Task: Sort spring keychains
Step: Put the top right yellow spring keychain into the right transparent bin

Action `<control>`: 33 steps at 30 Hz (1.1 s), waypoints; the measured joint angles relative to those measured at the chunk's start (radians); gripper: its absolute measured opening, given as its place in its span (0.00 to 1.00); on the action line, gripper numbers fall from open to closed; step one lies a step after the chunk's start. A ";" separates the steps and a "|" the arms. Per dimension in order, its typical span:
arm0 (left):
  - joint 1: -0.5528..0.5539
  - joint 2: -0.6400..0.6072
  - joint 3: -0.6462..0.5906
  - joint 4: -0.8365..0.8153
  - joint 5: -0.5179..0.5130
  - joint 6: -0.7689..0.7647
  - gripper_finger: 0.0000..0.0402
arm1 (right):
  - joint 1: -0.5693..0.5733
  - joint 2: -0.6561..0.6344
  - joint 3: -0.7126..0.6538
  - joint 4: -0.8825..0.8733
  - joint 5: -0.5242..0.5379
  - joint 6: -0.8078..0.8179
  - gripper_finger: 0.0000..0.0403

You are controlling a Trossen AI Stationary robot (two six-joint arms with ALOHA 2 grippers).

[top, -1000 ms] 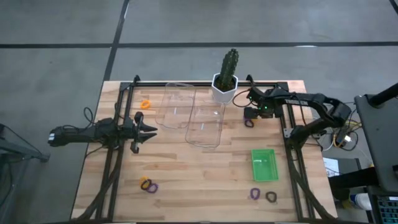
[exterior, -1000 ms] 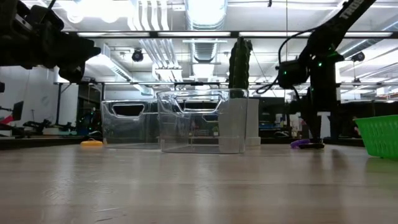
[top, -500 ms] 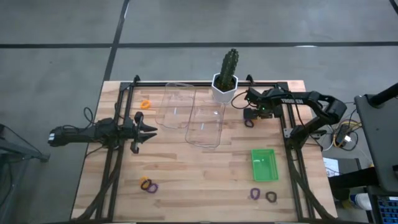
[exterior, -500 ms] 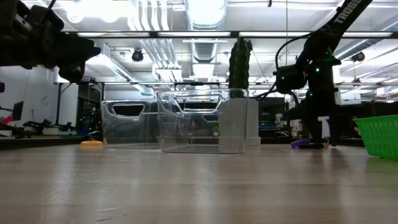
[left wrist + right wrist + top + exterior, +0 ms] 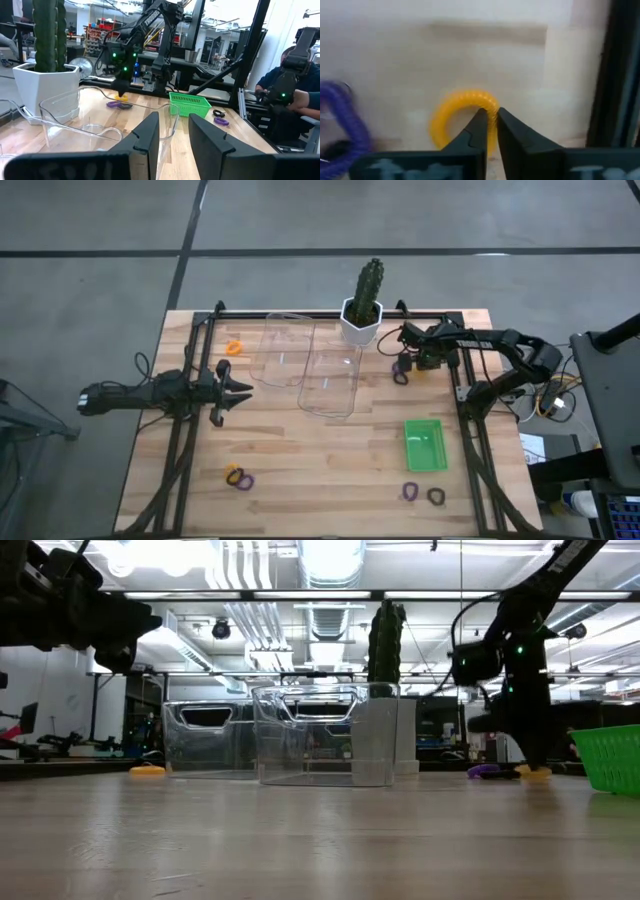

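The right gripper (image 5: 489, 120) is clamped on an orange spring keychain (image 5: 462, 117) at the table's upper right, a purple keychain (image 5: 400, 377) just beside it. Mid-left, the left gripper (image 5: 243, 390) hovers part open, holding nothing.

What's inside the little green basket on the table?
Nothing shows inside the green basket from above: only its bare green floor. From table height its meshed wall hides the inside, so that view neither confirms nor contradicts.

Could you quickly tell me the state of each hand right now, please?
Left hand: open, holding nothing.
Right hand: closed on an orange spring keychain.
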 joint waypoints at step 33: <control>0.000 0.000 0.000 0.001 0.000 -0.111 0.25 | 0.289 -0.981 -0.011 0.520 -0.889 -0.225 0.03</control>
